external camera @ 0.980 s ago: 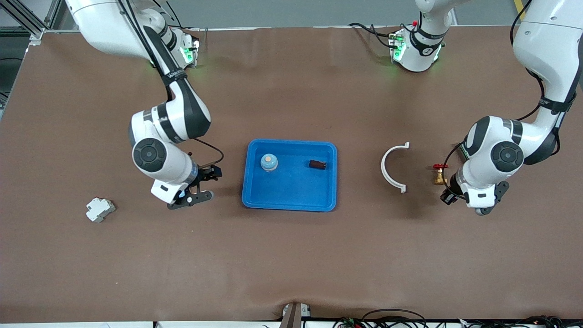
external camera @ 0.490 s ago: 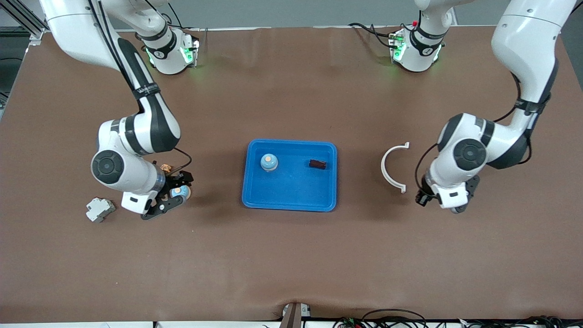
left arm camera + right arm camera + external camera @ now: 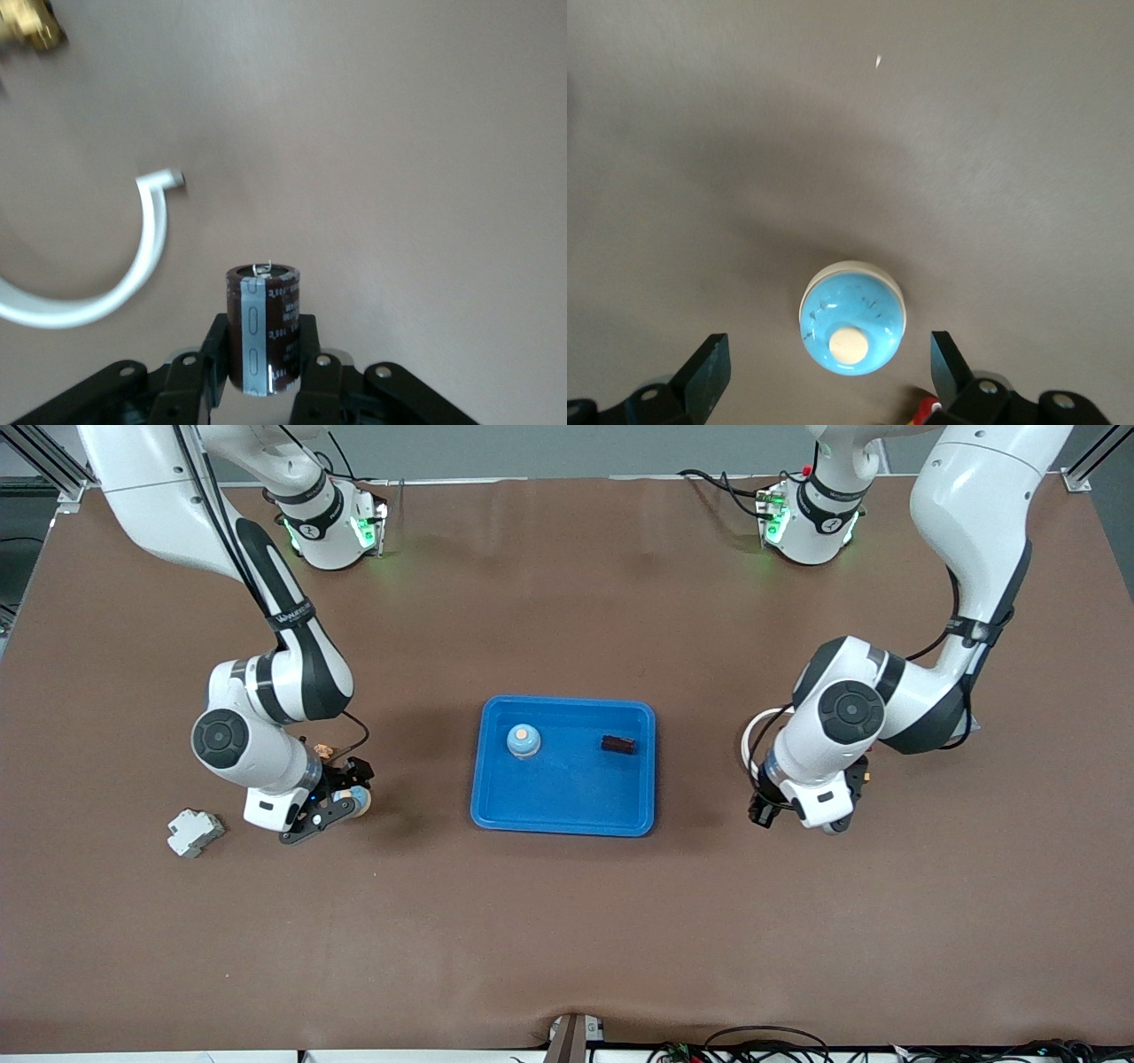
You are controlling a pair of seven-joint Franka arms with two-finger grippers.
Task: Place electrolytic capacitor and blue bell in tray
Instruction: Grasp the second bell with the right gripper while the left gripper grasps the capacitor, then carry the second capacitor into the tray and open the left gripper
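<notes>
Left hand [image 3: 264, 394] is clamped on a dark brown cylindrical electrolytic capacitor [image 3: 263, 328]. Right hand [image 3: 828, 376] hangs spread above a round blue bell [image 3: 852, 318] on the brown counter [image 3: 567, 921], near the bright blue plastic tray [image 3: 567, 806].

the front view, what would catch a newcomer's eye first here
The shallow bright blue plastic tray at the table's middle stands out, already holding a small blue bell and a dark brown cylinder. Toward the right arm's end, the right gripper straddles a second blue bell, fingers open. The left gripper grips a dark brown electrolytic capacitor beside a white curved plastic clip.
</notes>
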